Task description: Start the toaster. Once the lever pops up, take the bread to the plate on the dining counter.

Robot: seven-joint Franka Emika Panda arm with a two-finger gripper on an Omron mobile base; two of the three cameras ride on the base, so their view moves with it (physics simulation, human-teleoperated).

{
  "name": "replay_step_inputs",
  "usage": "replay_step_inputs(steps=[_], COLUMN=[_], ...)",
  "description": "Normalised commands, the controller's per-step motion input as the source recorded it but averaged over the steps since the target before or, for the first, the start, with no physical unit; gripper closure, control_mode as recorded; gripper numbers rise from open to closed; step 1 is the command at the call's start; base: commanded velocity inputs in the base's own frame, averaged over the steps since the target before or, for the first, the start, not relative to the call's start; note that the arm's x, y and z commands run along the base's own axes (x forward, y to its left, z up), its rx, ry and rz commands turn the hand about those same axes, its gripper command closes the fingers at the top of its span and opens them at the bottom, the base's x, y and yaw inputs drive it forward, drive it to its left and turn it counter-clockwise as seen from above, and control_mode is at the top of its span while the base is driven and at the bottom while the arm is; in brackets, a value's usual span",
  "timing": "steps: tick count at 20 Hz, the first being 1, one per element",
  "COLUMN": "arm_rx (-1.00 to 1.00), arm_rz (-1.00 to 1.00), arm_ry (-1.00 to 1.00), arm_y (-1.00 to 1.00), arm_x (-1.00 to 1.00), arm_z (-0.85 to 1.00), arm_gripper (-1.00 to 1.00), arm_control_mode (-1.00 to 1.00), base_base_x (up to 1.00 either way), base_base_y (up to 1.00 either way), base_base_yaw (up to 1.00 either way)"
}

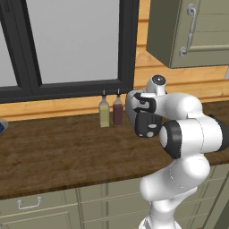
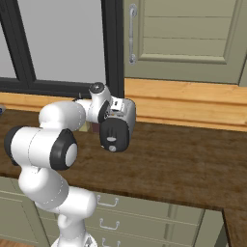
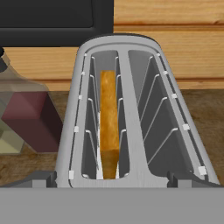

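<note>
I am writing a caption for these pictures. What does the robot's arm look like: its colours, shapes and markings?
The arm is glossy white, built of rounded, bulbous segments with black bands at the joints. A small white cap with a grey disc sits on top. The fingers are too unclear to describe.

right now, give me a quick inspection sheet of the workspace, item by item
surface: dark wood-grain counter over cabinet drawers with handles
job's things: toaster on the counter, seen from above in the hand view; bread sits down in its left slot, golden-brown edge up, right slot empty; black end panel with knob faces the base
clutter: two bottles, one pale, one dark red, beside the toaster under the window
grippers: gripper over the toaster's slots, jaws wide open, holding nothing
cables: nothing seen
surroundings: black-framed window, light wood wall strip, wall cabinet with a handle
</note>
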Motion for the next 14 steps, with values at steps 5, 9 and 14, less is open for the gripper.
replay_step_inputs(steps=[5,9,14], arm_rx=[0.00,0.00,0.00], arm_rz=[0.00,0.00,0.00], arm_ry=[0.00,0.00,0.00], arm_y=[0.00,0.00,0.00], arm_x=[0.00,0.00,0.00], arm_z=[0.00,0.00,0.00], arm_gripper=[-1.00,-1.00,-1.00], arm_control_mode=[-1.00,-1.00,-1.00], base_base_x=[0.00,0.00,0.00], base_base_y=[0.00,0.00,0.00], base_base_yaw=[0.00,0.00,0.00])
